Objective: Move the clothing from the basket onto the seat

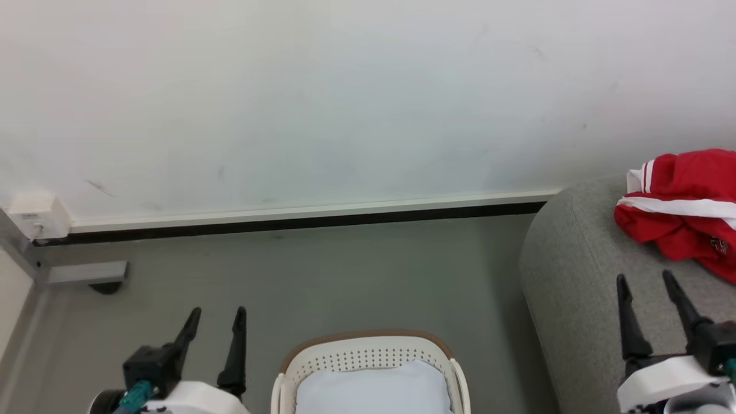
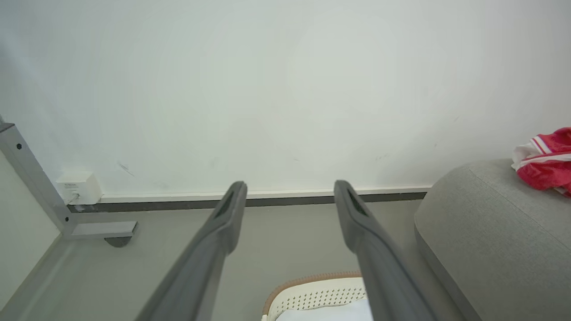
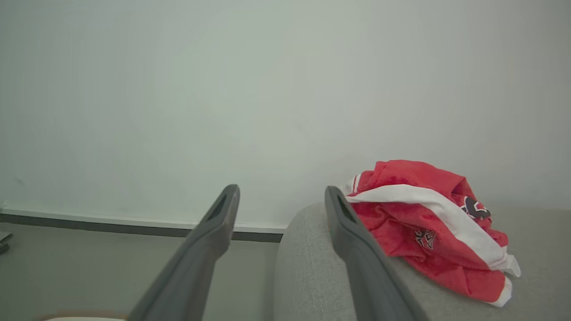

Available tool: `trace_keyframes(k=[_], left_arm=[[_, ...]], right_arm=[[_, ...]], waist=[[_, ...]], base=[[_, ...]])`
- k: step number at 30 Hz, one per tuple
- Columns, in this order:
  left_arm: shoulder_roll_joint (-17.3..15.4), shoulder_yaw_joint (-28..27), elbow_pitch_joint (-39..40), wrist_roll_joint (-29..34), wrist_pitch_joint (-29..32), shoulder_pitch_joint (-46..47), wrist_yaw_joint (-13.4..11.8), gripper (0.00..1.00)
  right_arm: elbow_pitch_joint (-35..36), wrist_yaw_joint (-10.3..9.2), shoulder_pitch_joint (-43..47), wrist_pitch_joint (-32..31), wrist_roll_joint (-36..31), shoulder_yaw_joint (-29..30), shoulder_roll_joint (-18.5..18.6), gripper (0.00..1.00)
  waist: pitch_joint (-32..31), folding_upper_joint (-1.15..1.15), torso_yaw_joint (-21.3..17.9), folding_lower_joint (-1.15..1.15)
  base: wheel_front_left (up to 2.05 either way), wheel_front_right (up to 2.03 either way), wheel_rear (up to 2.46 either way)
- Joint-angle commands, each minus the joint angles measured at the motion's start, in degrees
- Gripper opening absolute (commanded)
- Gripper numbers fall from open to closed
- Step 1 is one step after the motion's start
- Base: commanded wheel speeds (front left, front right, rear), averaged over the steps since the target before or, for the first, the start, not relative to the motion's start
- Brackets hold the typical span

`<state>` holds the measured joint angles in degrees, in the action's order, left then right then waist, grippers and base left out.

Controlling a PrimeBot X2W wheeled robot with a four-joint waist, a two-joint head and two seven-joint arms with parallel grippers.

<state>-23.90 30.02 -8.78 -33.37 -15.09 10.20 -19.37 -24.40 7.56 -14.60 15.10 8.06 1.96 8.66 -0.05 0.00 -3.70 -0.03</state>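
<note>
The red jersey (image 1: 684, 207) is seen crumpled on the grey sofa (image 1: 575, 276), beside a white wall (image 1: 345, 103). The basket (image 1: 368, 357), with a pale cloth (image 1: 374, 391) inside, is placed on the grey floor (image 1: 345, 276). The left gripper (image 1: 218, 311) and the right gripper (image 1: 644, 277) are held wide, with nothing between the fingers. The jersey's dark lettering (image 3: 473, 207) is made out in the right wrist view.

Long black tapered fingers (image 1: 236, 345), white wrist housings (image 1: 661, 382), teal cable (image 1: 136, 395)

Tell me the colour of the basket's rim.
Brown, on a white basket with rows of round holes; clearest in the head view.
</note>
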Motion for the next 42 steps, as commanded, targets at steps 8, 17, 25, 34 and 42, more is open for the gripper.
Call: trace_keyframes(k=[8, 17, 25, 34, 42], left_arm=[[5.0, -8.8, -0.9, 5.1, -0.1, -8.3, 4.2, 1.00], [10.6, -17.0, -2.3, 11.3, -0.1, -13.7, 9.7, 1.00], [14.7, -21.8, -1.4, 15.5, -0.1, -16.0, 15.6, 1.00], [17.1, -24.0, -2.6, 19.2, -0.1, -15.4, 20.3, 1.00], [18.6, -25.5, -3.6, 21.2, -0.1, -15.2, 22.8, 1.00]], right_arm=[[1.3, -0.15, 7.7, 0.0, -1.7, -3.3, -4.2, 1.00], [2.5, -0.15, 13.0, 0.0, -0.8, -2.6, -5.7, 1.00], [1.7, -0.15, 13.6, 0.1, 0.8, -3.9, -5.7, 1.00], [1.3, -0.15, 13.3, 0.1, 1.0, -3.6, -5.7, 1.00], [0.9, -0.15, 12.7, 0.1, 1.2, -3.6, -5.8, 1.00]], waist=[[-3.1, 0.00, 2.3, 0.03], [-4.7, 0.00, 2.4, 0.03], [-5.3, 0.00, 2.1, 0.03], [-4.8, 0.00, 1.6, 0.03], [-4.6, 0.00, 1.3, 0.03]], base=[[0.00, 0.00, 0.00], [0.00, 0.00, 0.00], [0.00, 0.00, 0.00], [0.00, 0.00, 0.00], [0.00, 0.00, 0.00]])
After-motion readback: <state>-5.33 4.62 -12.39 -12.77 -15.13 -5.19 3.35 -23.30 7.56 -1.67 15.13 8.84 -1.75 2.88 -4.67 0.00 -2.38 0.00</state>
